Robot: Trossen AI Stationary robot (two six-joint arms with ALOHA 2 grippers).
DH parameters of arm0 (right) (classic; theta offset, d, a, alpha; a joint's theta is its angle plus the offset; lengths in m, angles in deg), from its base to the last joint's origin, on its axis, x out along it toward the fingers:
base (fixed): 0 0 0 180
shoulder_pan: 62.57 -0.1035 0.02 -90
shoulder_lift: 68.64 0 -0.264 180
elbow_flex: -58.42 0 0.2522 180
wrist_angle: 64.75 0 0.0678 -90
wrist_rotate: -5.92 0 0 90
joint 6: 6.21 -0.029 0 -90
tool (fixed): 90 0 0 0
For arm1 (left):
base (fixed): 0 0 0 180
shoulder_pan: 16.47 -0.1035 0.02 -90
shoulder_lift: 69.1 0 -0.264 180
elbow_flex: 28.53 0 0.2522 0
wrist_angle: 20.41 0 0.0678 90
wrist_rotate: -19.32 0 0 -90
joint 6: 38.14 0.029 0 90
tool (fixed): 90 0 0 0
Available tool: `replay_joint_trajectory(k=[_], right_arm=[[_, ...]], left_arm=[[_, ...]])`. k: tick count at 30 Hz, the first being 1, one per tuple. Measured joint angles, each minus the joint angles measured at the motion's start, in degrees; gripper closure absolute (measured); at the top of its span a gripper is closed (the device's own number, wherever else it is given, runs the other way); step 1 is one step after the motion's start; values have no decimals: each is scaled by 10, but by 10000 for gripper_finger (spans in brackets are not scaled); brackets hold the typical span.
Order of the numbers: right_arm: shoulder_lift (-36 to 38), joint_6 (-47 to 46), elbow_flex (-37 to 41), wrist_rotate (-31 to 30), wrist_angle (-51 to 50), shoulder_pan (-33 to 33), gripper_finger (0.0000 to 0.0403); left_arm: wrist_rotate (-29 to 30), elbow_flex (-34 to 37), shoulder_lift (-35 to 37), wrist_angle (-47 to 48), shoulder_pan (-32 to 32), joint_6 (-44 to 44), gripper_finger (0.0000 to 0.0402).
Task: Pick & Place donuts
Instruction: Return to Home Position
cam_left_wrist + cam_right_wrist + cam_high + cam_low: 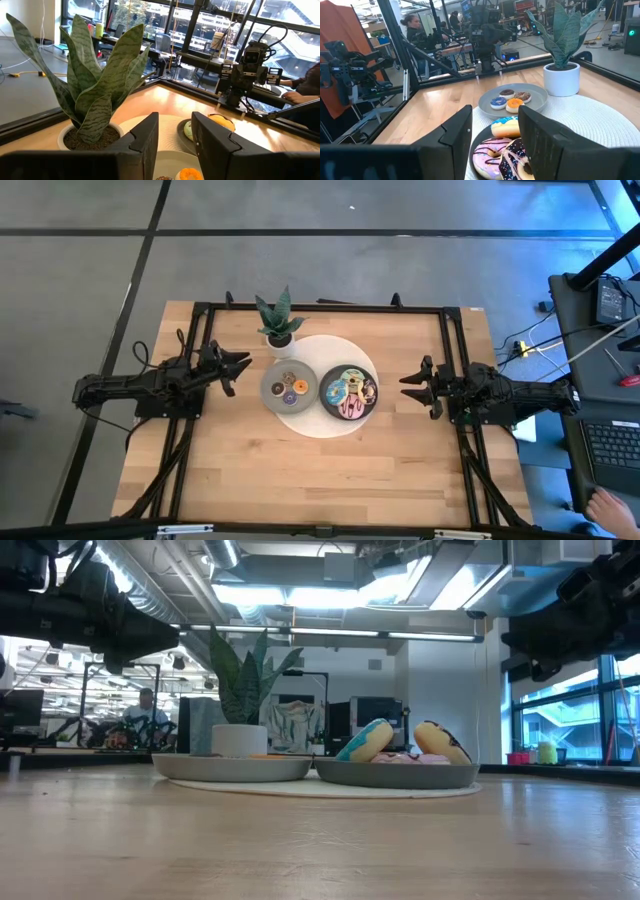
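Observation:
Several small donuts (pixel 289 387), brown, blue and orange, lie flat on a light grey plate (pixel 272 395). Larger donuts (pixel 348 393), iced blue, pink and dark purple, are piled on a darker plate (pixel 325 385) next to it. In the low view two of these (pixel 365 740) lean up on edge above the plate rim (pixel 395 776). My left gripper (pixel 243 367) hovers open just left of the light plate. My right gripper (pixel 405 385) hovers open just right of the dark plate. In the right wrist view its open fingers (pixel 495 135) frame the big donuts (pixel 492 150), with the small ones (pixel 510 100) beyond.
Both plates rest on a round white mat (pixel 310 425). A potted snake plant (pixel 278 320) stands on the mat's far edge, close to my left gripper (pixel 175 135). Bare wood lies toward the near edge. A black frame rims the table. People sit beyond it.

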State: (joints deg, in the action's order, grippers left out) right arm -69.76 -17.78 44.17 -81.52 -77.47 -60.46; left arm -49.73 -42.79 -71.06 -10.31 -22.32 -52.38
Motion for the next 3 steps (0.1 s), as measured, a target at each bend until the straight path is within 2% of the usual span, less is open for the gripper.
replay_joint_trajectory(k=[3], right_arm=[[0, -1, 0, 0, 0, 0, 241]], left_arm=[[0, 0, 0, 0, 0, 0, 287]])
